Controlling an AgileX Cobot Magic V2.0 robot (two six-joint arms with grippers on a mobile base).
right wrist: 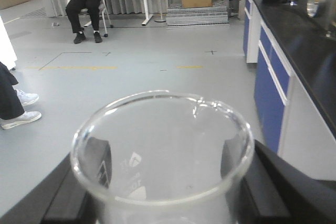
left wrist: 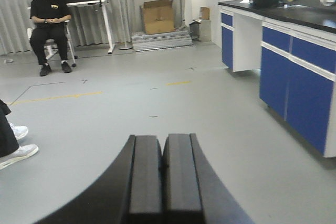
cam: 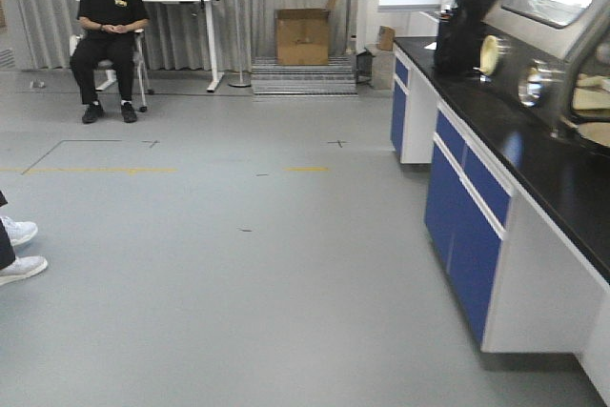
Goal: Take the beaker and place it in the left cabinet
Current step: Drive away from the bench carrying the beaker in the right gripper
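While my right gripper [right wrist: 167, 190] is clamped on it, the beaker [right wrist: 163, 145] sits between the black fingers [right wrist: 73, 198], flared rim towards the wrist camera, above grey floor [right wrist: 157, 72].
Left gripper [left wrist: 162, 166]: pads pressed together.
Blue-door cabinets [cam: 467, 207] under black countertop [cam: 534, 140]: along my right side.
Seated person [cam: 110, 21]: far end of the floor, well apart.

Matte black left pincer [left wrist: 163, 148], two flat rectangular pads [left wrist: 144, 174], curved outer flanks, right pincer [right wrist: 165, 182] black, angular
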